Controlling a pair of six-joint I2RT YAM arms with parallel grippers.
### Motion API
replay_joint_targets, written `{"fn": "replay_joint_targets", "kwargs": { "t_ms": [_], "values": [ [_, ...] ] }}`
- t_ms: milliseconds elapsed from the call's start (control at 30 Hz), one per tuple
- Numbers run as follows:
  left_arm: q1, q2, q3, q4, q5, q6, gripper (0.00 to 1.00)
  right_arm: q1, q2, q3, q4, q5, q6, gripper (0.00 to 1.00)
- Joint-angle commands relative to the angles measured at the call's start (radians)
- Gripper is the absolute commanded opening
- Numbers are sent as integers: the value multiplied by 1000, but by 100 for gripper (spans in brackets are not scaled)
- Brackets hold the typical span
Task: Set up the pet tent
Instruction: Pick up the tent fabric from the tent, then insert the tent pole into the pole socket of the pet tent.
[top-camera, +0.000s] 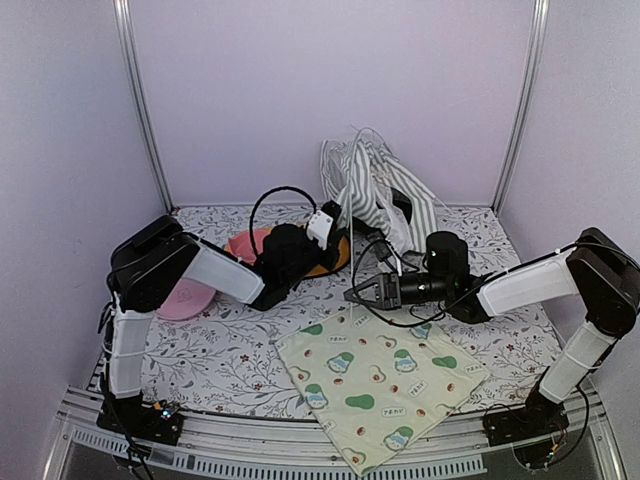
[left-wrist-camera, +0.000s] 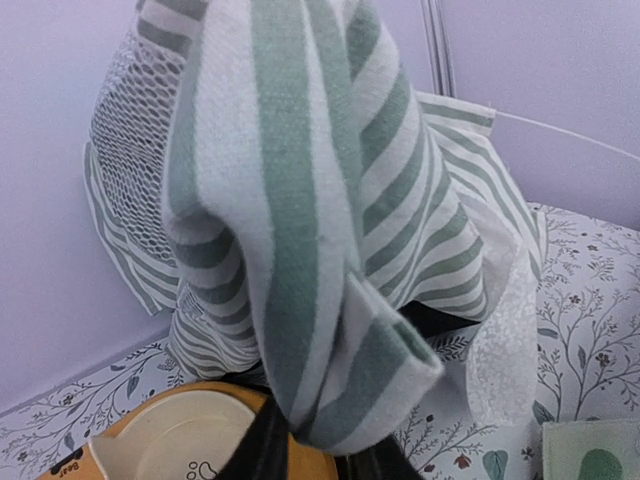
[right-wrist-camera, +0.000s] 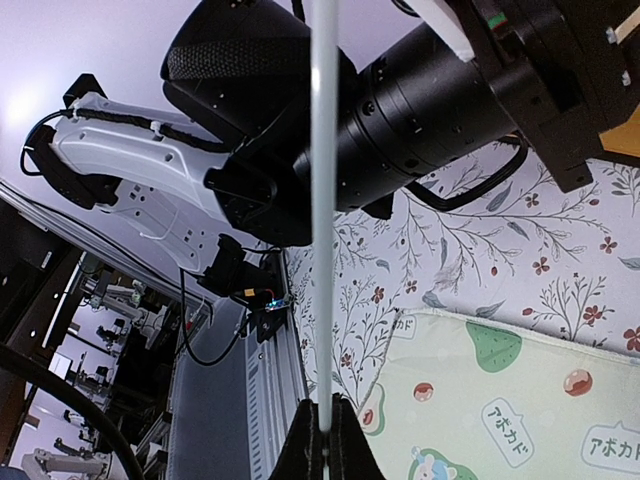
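The pet tent (top-camera: 383, 186), a slack heap of sage-green and white striped fabric, leans against the back wall with thin white poles sticking out of it. In the left wrist view its mesh window (left-wrist-camera: 135, 150) faces left. A hanging fold of the fabric (left-wrist-camera: 320, 300) drops between the dark fingers (left-wrist-camera: 252, 452) of my left gripper (left-wrist-camera: 318, 440), which pinch its lower end. My left gripper (top-camera: 330, 226) sits at the tent's left side. My right gripper (top-camera: 350, 295) (right-wrist-camera: 323, 428) is shut on a thin white pole (right-wrist-camera: 322, 200) (top-camera: 353, 262) that rises toward the tent.
An orange pet bowl (top-camera: 338, 262) (left-wrist-camera: 170, 440) lies under the left wrist. A pale yellow avocado-print mat (top-camera: 380, 375) (right-wrist-camera: 500, 400) covers the near centre. A pink disc (top-camera: 186, 298) lies at the left. Black cables (top-camera: 275, 195) loop over the left arm. Walls close three sides.
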Motion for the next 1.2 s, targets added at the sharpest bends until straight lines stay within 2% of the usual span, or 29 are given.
{"fn": "replay_joint_targets", "kwargs": {
  "t_ms": [0, 33, 67, 167, 367, 533, 767, 1167],
  "values": [
    [-8, 0, 4, 6, -12, 3, 10, -27, -32, 32, -3, 51, -4, 0],
    [-12, -9, -4, 6, -10, 2, 1, -27, -33, 33, -2, 51, -2, 0],
    [-17, -21, -18, 7, -9, -2, 0, -28, -33, 35, -2, 52, 2, 0],
    [-44, -85, -110, 49, -21, -11, 0, -33, -42, 50, -1, 63, 27, 0],
    [-158, -278, -392, 168, -102, -36, 0, -42, -3, 154, -12, 96, 108, 0],
    [-254, -366, -525, 169, -152, -48, 0, -63, 72, 247, 14, 99, 177, 0],
    [-289, -411, -598, 145, -188, -74, 0, -62, 131, 344, 31, 139, 207, 0],
    [-313, -425, -594, 85, -197, -22, 0, -61, 148, 424, 56, 227, 237, 0]
  ]
}}
